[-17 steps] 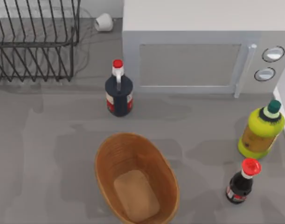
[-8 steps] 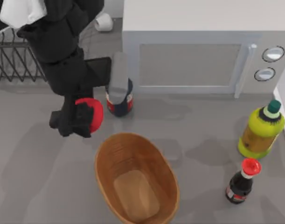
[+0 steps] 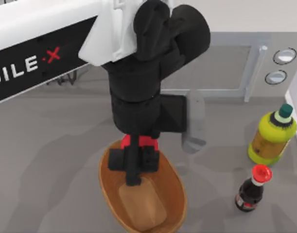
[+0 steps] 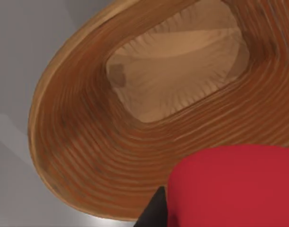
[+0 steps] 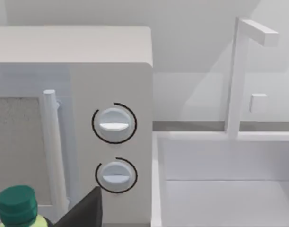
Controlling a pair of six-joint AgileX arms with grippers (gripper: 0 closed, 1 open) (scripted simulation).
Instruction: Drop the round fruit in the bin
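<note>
The small smooth round fruit [image 3: 147, 141] is plain bright red. The large oval woven basket bin [image 3: 172, 182] is ribbed brown with a lighter tan bottom, on a mottled grey tabletop [image 3: 51, 165].

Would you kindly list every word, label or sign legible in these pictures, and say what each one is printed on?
"ILE·X", the visible end of a cut-off brand name, white with a red X: on the black panel of the left arm in the top view.
Label on the small dark bottle: too small to read.
Yellow-green bottle: no readable text.
Microwave dials: unmarked.
</note>
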